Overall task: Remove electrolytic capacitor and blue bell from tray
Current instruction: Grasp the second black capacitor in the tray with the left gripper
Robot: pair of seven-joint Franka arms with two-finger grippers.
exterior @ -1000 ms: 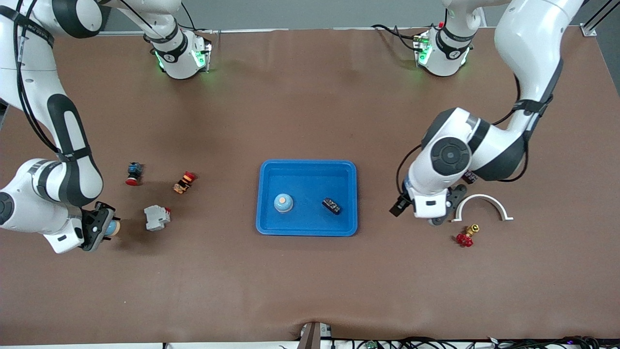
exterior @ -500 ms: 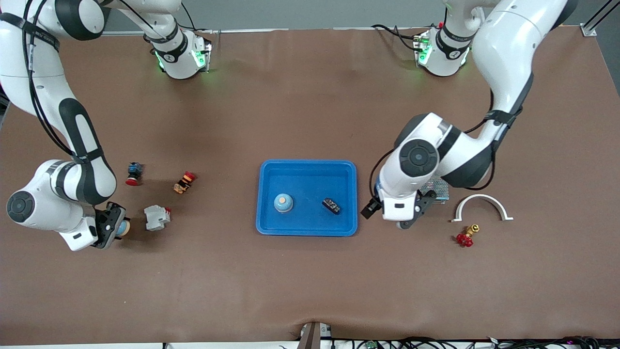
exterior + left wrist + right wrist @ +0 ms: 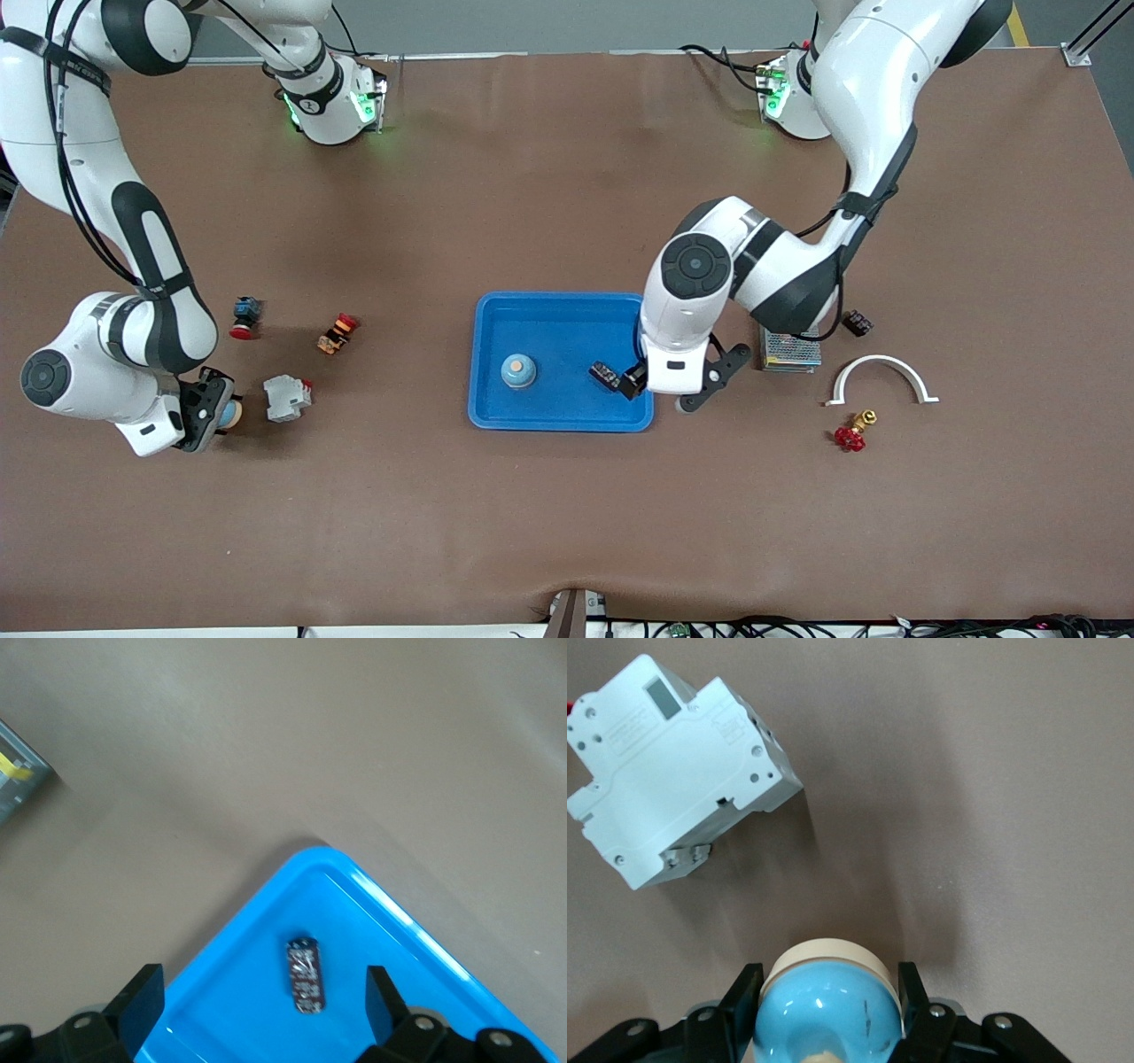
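Note:
A dark capacitor (image 3: 607, 376) lies in the blue tray (image 3: 563, 306), toward the left arm's end. My left gripper (image 3: 671, 392) hovers over that tray edge, open; in its wrist view the capacitor (image 3: 305, 975) lies on the tray (image 3: 372, 904) between the spread fingers, and the left gripper (image 3: 261, 1005) touches nothing. A blue bell (image 3: 518, 370) with a tan button stands in the tray. My right gripper (image 3: 208, 415) is shut on another blue bell (image 3: 230, 414) with a cream base, low beside the white breaker. That bell (image 3: 828, 1001) fills the right gripper (image 3: 828, 992).
The white circuit breaker (image 3: 286, 397) (image 3: 673, 771), a red-and-blue push button (image 3: 244, 317) and a red-and-yellow button (image 3: 337, 333) lie near the right arm's end. A metal box (image 3: 791, 350), a small dark part (image 3: 858, 322), a white arc (image 3: 881, 377) and a red valve (image 3: 852, 431) lie near the left arm's end.
My left arm has swung from beside the white arc to the tray's edge, still open. My right gripper has carried its bell a little toward the breaker.

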